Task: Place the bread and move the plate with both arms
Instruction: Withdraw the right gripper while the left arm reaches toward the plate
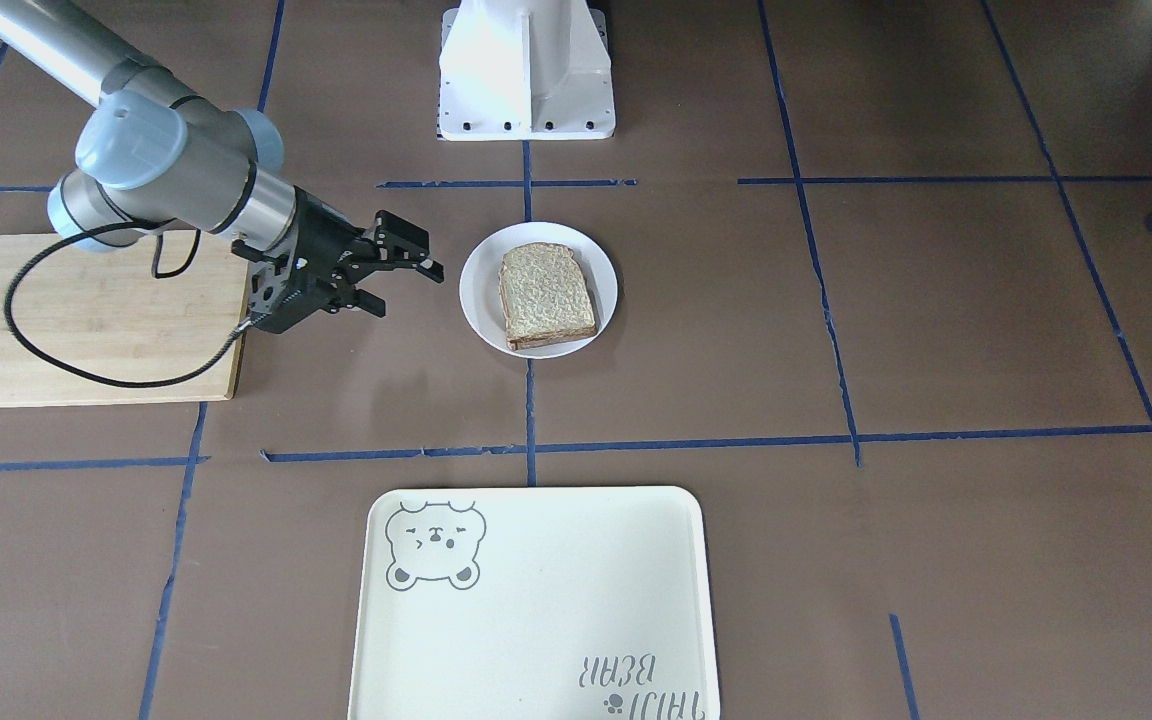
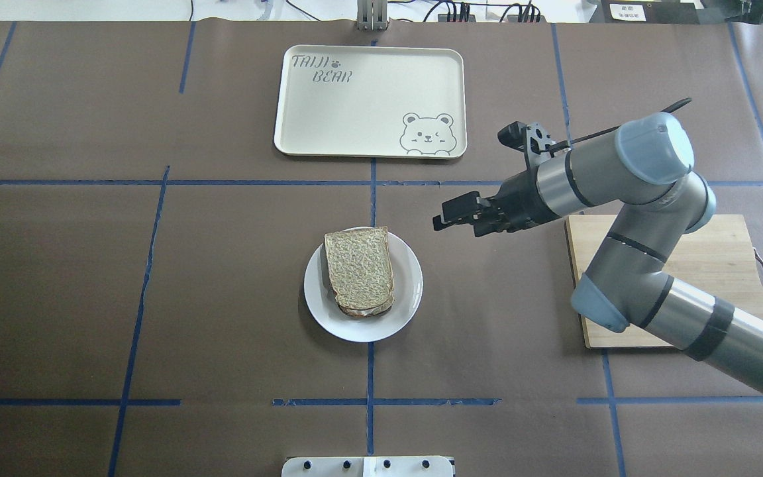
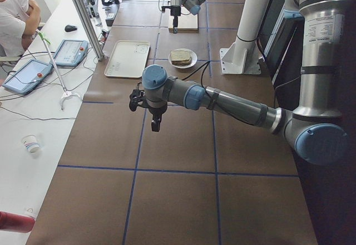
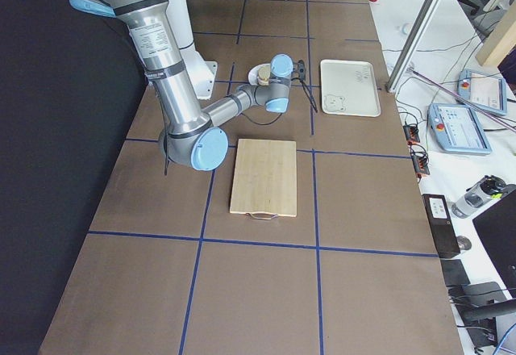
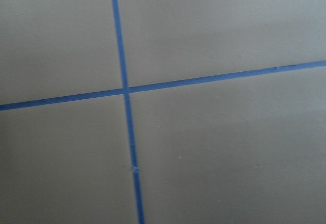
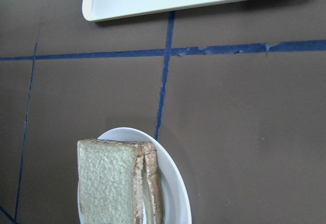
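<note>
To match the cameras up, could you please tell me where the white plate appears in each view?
Front-facing: white plate centre, just above the middle.
Overhead: plate centre, just below the middle.
Exterior left: plate top centre, far off.
Exterior right: plate upper centre, partly hidden by the right arm.
Left wrist: not in view.
Right wrist: plate bottom left, cropped.
Shared landmark: the bear tray nearby.

One white plate [image 2: 408, 301] carries two bread slices in a stack: the top slice [image 2: 359, 265] and a lower slice [image 2: 368, 309] under it. There is one cream tray [image 2: 368, 99] with one bear drawing [image 2: 427, 134], one wooden board [image 2: 719, 258] and one white robot base [image 1: 526, 70]. Two arms show, the right arm [image 2: 626, 165] and the left arm [image 3: 233, 103], with one gripper each: the right gripper [image 1: 406, 288] and the left gripper [image 3: 155, 127]. At the side are two control tablets [image 3: 70, 53], one paper cup [image 3: 31, 143] and one person [image 3: 14, 11]
</note>
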Motion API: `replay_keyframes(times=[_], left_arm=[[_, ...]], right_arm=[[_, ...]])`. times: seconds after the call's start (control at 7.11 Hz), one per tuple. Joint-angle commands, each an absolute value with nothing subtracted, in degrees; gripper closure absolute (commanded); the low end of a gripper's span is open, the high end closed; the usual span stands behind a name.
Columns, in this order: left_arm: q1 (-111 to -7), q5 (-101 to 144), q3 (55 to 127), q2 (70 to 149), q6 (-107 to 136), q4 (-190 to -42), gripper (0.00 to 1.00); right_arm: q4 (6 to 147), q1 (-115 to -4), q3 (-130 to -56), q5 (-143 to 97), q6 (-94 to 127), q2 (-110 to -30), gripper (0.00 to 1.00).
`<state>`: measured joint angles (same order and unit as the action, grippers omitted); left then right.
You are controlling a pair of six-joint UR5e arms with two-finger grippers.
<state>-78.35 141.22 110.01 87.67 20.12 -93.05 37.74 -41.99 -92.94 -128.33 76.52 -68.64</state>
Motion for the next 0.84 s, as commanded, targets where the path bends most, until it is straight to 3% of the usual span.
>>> replay_keyframes(times=[0.0,0.42,0.7], left_arm=[[-68.51,141.68,110.49,87.89,43.74,-109.76,0.00],[-55.17,135.84,104.95,92.80,69.36,-132.48,0.00],[-39.80,119.16,104.33,99.02,90.70,-137.88,0.00]], right_arm=[[47.34,-49.09,-99.48,-130.41,75.59,-75.47,0.01],[47.55,-59.02,-99.58,-135.50,66.65,-84.17,0.01],[48.51,-64.57,-99.58,-137.28,59.36,-87.79,0.00]])
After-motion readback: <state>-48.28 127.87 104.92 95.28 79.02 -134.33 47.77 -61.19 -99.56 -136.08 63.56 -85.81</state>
